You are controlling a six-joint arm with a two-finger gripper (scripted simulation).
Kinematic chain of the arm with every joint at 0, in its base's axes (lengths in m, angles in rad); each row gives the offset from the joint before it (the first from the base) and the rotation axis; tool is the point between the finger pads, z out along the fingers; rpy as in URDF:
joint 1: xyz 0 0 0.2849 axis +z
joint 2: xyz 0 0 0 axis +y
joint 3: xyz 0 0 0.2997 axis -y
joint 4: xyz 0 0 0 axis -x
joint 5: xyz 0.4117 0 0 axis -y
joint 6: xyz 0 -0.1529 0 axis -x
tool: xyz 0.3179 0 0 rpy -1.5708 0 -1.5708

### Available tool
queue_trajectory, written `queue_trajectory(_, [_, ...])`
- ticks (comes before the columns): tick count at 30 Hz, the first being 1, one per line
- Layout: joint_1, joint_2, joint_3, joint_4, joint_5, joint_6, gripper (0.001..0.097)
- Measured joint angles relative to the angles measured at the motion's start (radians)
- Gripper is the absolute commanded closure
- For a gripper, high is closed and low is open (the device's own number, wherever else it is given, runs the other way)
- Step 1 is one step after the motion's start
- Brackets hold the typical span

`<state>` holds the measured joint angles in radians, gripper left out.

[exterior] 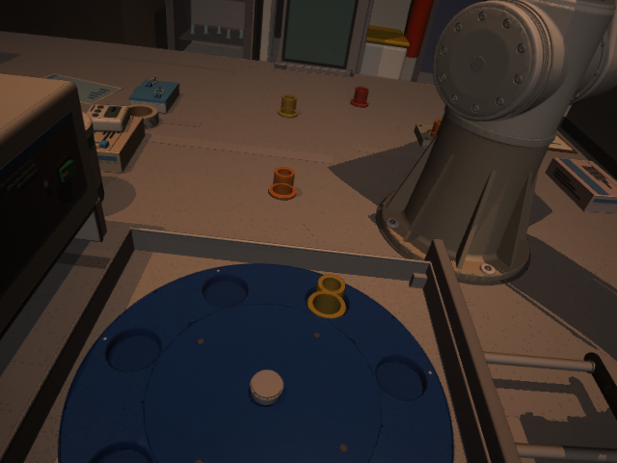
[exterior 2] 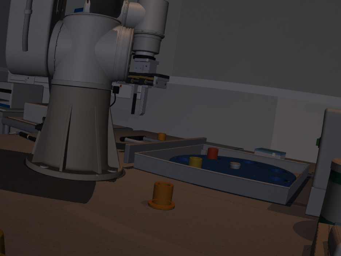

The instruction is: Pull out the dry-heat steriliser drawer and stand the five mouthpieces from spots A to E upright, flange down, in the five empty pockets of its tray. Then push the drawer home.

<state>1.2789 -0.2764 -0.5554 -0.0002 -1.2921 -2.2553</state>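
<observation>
The drawer (exterior 2: pixel 220 176) stands pulled out, with the round blue tray (exterior: pixel 254 369) in it. A yellow mouthpiece (exterior: pixel 328 298) (exterior 2: pixel 195 161) stands upright in one tray pocket. A red mouthpiece (exterior 2: pixel 212 153) stands upright in another pocket. Other pockets (exterior: pixel 133 350) are empty. On the bench an orange mouthpiece (exterior: pixel 283 183) (exterior 2: pixel 162 195) stands flange down. Farther off stand a yellow one (exterior: pixel 288 105) and a red one (exterior: pixel 360 96). Another orange one (exterior 2: pixel 161 136) stands beyond the drawer handle. My gripper (exterior 2: pixel 139 113) hangs high beside the robot base, left of the drawer. It is open and holds nothing.
The robot base (exterior: pixel 463 199) stands right of the drawer. The steriliser cabinet (exterior: pixel 40 189) stands at the drawer's left. Boxes and a timer (exterior: pixel 114 124) lie on the far left of the bench. A flat box (exterior: pixel 588 184) lies at the right.
</observation>
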Motion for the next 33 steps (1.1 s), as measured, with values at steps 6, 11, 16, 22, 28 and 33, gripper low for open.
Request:
queue_trajectory(6, [0.000, 0.000, 0.000, 0.000, 0.000, 0.000, 0.0666])
queue_trajectory(11, [0.000, 0.000, 0.000, 0.000, 0.000, 0.000, 0.0666])
queue_trajectory(16, [0.000, 0.000, 0.001, 0.000, 0.000, 0.000, 0.0666])
queue_trajectory(22, [0.000, 0.000, 0.001, 0.000, 0.000, 0.000, 0.0666])
queue_trajectory(28, [0.000, 0.000, 0.001, 0.000, 0.000, 0.000, 0.0666])
queue_trajectory(33, [0.000, 0.000, 0.001, 0.000, 0.000, 0.000, 0.0596])
